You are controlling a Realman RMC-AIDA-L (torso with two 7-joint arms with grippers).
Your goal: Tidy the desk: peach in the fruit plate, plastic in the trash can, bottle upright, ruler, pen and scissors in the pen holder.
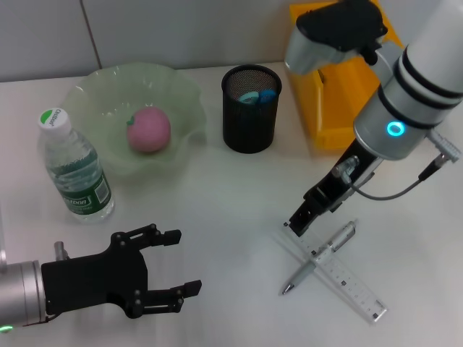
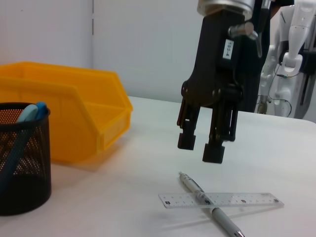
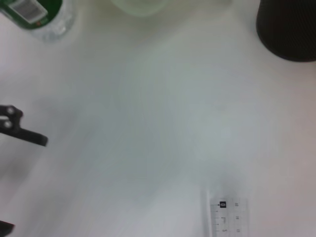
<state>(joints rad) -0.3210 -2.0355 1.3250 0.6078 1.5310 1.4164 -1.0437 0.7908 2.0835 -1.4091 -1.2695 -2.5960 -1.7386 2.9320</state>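
My right gripper [image 1: 298,223] [image 2: 200,148] hangs open and empty just above the table, over the far end of a clear ruler [image 1: 340,278] [image 2: 222,200] [image 3: 227,217]. A silver pen [image 1: 318,258] [image 2: 207,200] lies across that ruler. A pink peach [image 1: 149,130] rests in the green fruit plate [image 1: 87,90]. The water bottle [image 1: 72,170] [image 3: 39,15] stands upright at the left. The black mesh pen holder [image 1: 251,126] [image 2: 19,168] holds blue-handled scissors [image 1: 257,95] [image 2: 29,112]. My left gripper [image 1: 184,262] is open at the front left, empty. Some plastic shows.
A yellow bin [image 1: 340,101] [image 2: 74,113] stands at the back right, behind the right arm and beside the pen holder. The left gripper's fingers [image 3: 24,134] show at the edge of the right wrist view.
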